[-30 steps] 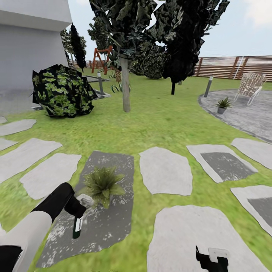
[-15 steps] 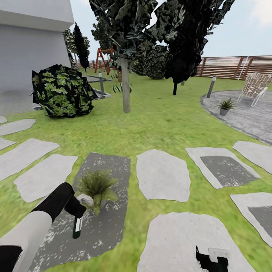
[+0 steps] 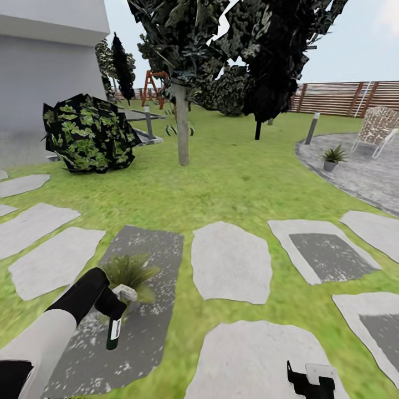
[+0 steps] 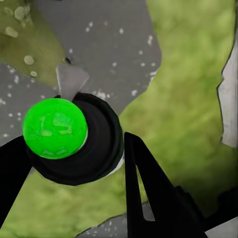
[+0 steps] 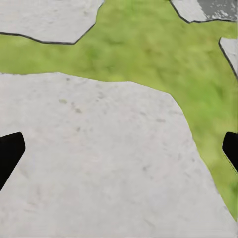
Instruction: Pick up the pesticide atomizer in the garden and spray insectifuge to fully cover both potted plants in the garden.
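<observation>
My left gripper [image 3: 115,308] is shut on the pesticide atomizer [image 3: 113,334], a dark green bottle with a white label that hangs downward over a dark grey stepping stone [image 3: 149,310]. In the left wrist view the atomizer [image 4: 96,148] is seen end-on, with a bright green round tip, between the black fingers [image 4: 148,188]. One potted plant [image 3: 128,271] stands just beyond the left gripper on that stone. The other potted plant [image 3: 333,157] sits far right on the paved patio [image 3: 366,172]. My right gripper [image 3: 310,380] is open over a pale stone [image 5: 99,163].
Green lawn [image 3: 233,183] with flat stepping stones [image 3: 230,260] all around. A tree trunk [image 3: 182,124] and a large striped-leaf bush [image 3: 88,133] stand ahead. A grey bollard [image 3: 312,127], a chair [image 3: 379,130] and a slatted fence [image 3: 343,98] lie at the right.
The whole picture has shifted, so the camera has moved: the near plant and stones now sit further left. Both arms keep the same pose, the atomizer still held.
</observation>
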You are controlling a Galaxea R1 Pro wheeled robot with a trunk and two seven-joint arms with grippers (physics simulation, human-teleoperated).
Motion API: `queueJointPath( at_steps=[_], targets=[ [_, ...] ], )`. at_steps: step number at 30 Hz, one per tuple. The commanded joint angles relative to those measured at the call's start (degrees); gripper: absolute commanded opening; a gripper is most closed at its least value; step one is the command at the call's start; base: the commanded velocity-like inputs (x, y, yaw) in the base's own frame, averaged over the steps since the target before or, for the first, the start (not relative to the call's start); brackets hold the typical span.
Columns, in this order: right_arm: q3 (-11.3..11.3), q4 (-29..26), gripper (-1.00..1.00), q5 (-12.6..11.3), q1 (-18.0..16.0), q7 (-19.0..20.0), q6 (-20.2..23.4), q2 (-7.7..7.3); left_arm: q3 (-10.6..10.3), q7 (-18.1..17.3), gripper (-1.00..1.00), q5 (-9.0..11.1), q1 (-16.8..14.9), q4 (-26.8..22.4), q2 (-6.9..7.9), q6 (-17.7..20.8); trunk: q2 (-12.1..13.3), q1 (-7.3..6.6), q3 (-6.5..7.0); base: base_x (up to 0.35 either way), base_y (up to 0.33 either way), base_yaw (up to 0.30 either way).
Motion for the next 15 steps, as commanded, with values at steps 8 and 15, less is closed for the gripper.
queueJointPath(
  at_steps=[8,15],
  targets=[
    [-0.24,0.07,1.00,0.63,-0.04,-0.31,-0.13,0.01,-0.22,-0.59,-1.00,-0.55,-0.04,-0.09,0.11,0.14,0.00,0.01,-0.05,-0.035,-0.271,0.274],
    [-0.24,0.07,1.00,0.66,-0.04,-0.31,-0.13,0.01,1.19,-0.56,-1.00,-0.61,-0.04,-0.09,0.11,0.14,0.00,0.01,-0.05,-0.162,-0.227,0.276]
  ],
)
